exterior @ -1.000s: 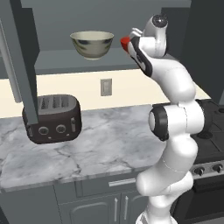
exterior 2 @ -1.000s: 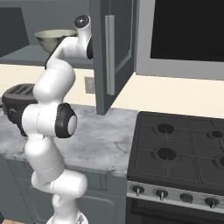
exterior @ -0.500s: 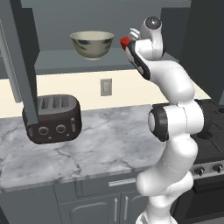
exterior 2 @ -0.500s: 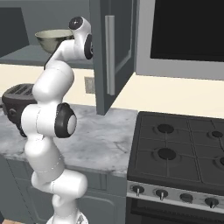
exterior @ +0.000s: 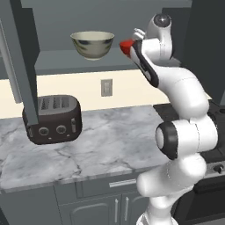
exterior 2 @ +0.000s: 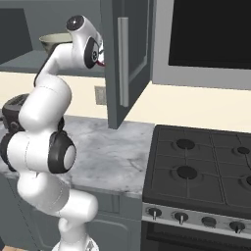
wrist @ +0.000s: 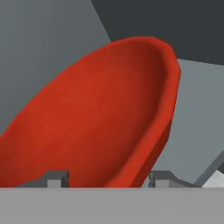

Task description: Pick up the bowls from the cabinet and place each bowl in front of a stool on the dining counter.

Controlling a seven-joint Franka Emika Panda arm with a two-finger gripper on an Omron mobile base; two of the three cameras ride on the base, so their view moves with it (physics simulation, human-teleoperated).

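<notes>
Gripper (wrist: 105, 179) jaws narrower vs before, straddling red bowl (wrist: 100, 122) rim.

A dark toaster (exterior: 53, 119) is sitting on the marble surface (exterior: 110, 140), below a wall outlet (exterior: 106, 87) on the cream backsplash. A black stove (exterior 2: 201, 169) with knobs (exterior 2: 181, 216) is standing beside that surface, under a dark microwave (exterior 2: 211, 34). Grey drawer cabinets (exterior: 105, 202) are showing beneath.

— How is the arm (exterior: 184, 132) built?
— Glossy white rounded segments are seen, joined by dark round joint caps; one large cap is set at 9 o'clock on the elbow.
— And the top?
— A grey dome is fitted there; a black stripe runs along the forearm.
</notes>
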